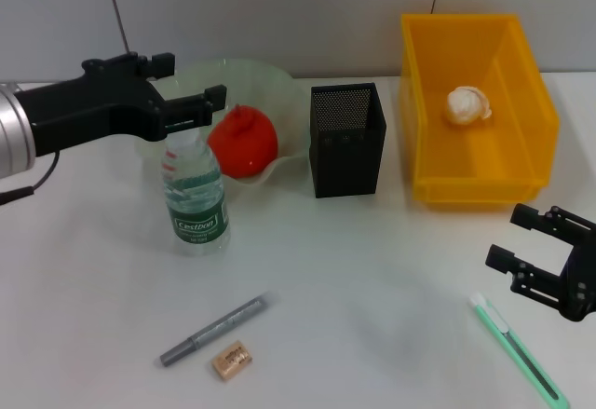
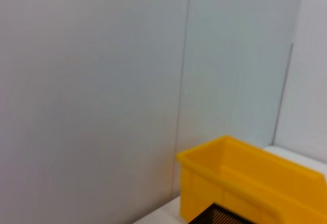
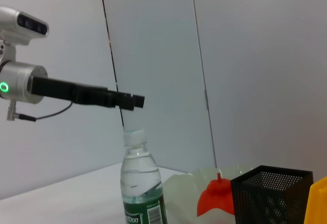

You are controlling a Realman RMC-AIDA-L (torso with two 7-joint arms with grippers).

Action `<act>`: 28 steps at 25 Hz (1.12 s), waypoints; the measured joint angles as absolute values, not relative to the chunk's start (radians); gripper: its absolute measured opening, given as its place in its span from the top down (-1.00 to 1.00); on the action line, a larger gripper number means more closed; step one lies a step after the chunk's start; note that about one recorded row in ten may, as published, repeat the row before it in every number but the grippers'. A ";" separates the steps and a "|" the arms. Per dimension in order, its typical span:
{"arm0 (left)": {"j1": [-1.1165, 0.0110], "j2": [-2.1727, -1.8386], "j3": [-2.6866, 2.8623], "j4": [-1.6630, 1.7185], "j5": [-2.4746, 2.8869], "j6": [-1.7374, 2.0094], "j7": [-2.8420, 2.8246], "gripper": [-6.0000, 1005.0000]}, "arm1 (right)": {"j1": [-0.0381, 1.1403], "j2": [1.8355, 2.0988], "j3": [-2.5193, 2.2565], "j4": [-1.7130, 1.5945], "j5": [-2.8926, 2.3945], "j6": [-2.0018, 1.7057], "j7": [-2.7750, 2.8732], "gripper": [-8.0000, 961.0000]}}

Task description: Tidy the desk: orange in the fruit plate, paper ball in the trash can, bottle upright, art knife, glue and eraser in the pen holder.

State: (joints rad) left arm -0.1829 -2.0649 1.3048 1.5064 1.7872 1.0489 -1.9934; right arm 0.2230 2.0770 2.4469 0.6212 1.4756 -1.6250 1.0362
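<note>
So the clear plastic water bottle with the green label [image 1: 196, 201] is standing upright on the white desk [image 1: 372, 288], right in front of the pale green wavy-edged fruit plate [image 1: 270, 83] that has the glossy orange-red fruit [image 1: 243, 142] sitting in it. My left gripper [image 1: 191, 88] hangs just above the bottle cap, fingers spread apart with nothing between them; my left wrist cam catches wall, the yellow plastic bin [image 2: 245, 183] and the top edge of the black mesh pen holder. The crumpled white paper ball [image 1: 467, 105] is inside that bin, next to the black mesh pen holder [image 1: 347, 139]. Still loose on the desk: a grey stick-shaped pen thing [image 1: 212, 330], a small tan eraser [image 1: 232, 360], and the mint-green art knife [image 1: 520, 353], partly cut off at the edge. My right gripper [image 1: 540, 255] hovers near the knife, fingers apart.
</note>
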 joint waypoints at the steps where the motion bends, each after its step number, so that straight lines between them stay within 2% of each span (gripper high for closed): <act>1: -0.183 -2.065 1.305 1.506 1.787 1.049 -1.993 -0.62 | 0.222 2.077 2.446 0.621 1.475 -1.625 1.036 -0.44; 11: -0.316 -2.063 1.014 1.229 1.627 1.514 -1.670 -0.62 | 0.217 2.075 2.441 0.622 1.470 -1.628 1.041 -0.44; 17: -0.302 -2.063 0.983 1.176 1.635 1.601 -1.525 -0.62 | 0.222 2.072 2.446 0.678 1.426 -1.624 1.114 -0.44; 28: -0.284 -2.065 0.983 1.035 1.663 1.606 -1.303 -0.62 | 0.228 2.076 2.441 1.027 1.301 -1.631 1.497 -0.44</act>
